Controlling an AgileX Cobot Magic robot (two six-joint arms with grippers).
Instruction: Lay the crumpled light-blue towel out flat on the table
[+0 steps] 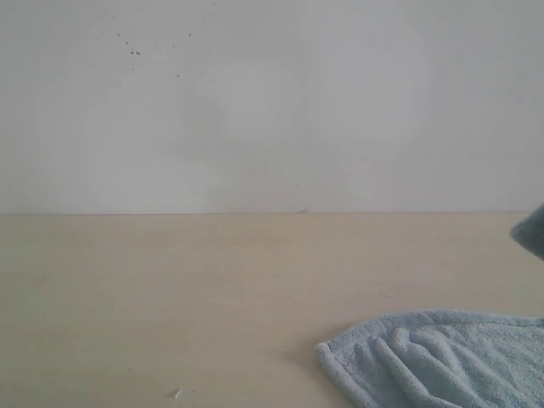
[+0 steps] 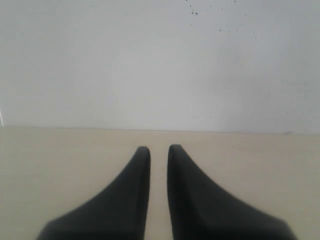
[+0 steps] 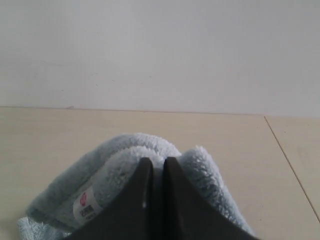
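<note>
The light-blue towel (image 1: 442, 361) lies crumpled in folds at the near right of the beige table (image 1: 170, 297). A blurred blue-grey scrap (image 1: 531, 229) hangs at the right edge above it. In the right wrist view my right gripper (image 3: 159, 161) is shut on a raised fold of the towel (image 3: 120, 165), and the white label (image 3: 86, 206) shows beside one finger. My left gripper (image 2: 159, 149) hovers over bare table (image 2: 50, 170), its fingers almost together with only a thin slit and nothing between them. Neither gripper body shows clearly in the exterior view.
A white wall (image 1: 272, 102) with a few dark specks rises behind the table's far edge. A tiny white crumb (image 1: 177, 393) lies near the front. A thin seam (image 3: 290, 165) runs across the tabletop beside the towel.
</note>
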